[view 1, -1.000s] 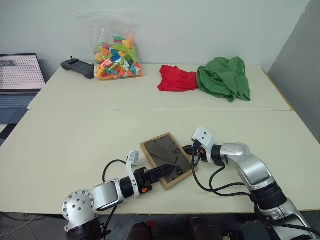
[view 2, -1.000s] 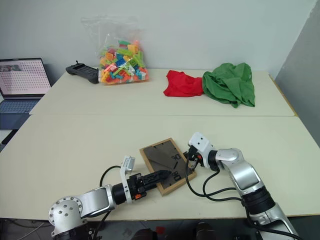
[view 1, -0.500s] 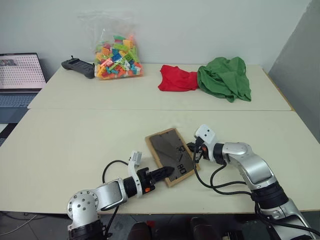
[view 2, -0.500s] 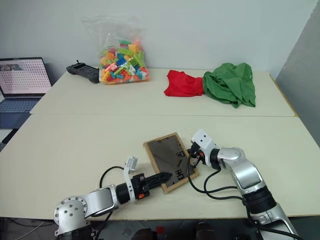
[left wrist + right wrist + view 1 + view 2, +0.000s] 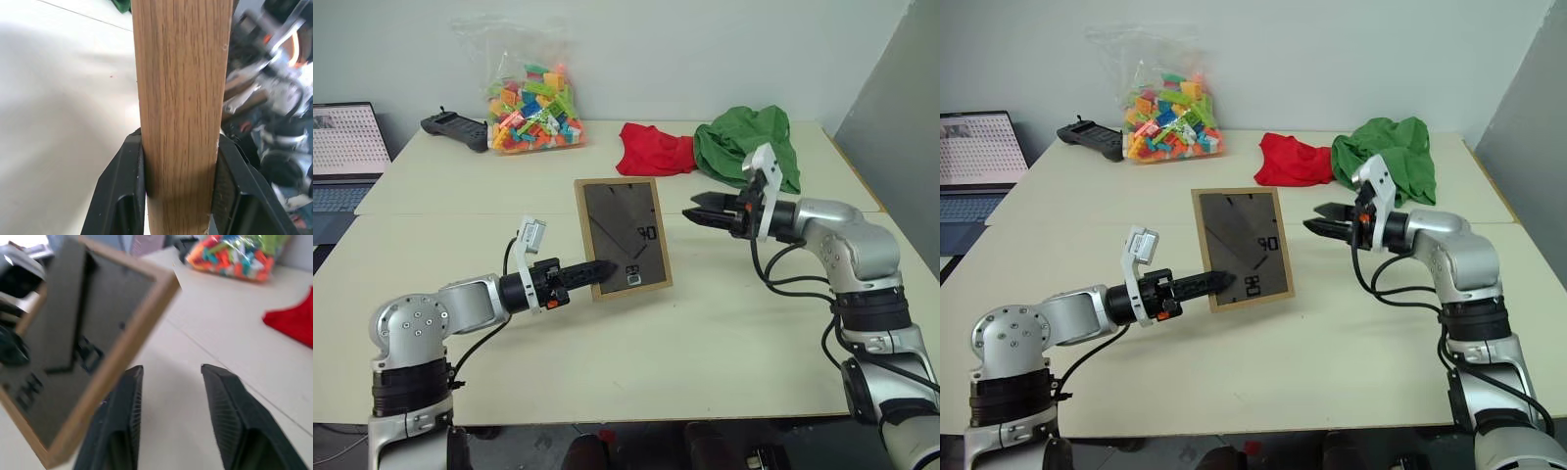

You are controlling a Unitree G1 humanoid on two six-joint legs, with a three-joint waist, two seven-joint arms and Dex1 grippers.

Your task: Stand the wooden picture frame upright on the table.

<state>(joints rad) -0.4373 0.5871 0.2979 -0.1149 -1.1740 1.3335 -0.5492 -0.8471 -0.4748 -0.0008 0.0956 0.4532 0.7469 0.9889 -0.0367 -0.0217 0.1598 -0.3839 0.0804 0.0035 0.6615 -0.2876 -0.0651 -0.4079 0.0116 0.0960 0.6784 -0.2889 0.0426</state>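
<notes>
Above table [image 5: 724, 333], left fingers [image 5: 122, 196] pinch upright wooden picture frame [image 5: 622, 235].

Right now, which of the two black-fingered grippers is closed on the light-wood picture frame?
The left gripper clamps the light-wood picture frame at its left edge; the right gripper hangs open beside it.

I see the picture frame [image 5: 178, 98] in grained matt wood, black plastic fingers [image 5: 120, 191], a smooth matt surface [image 5: 724, 323].

Head pair overlooks the table [image 5: 724, 323]; wrist cameras close — both face the frame [image 5: 181, 98].
</notes>
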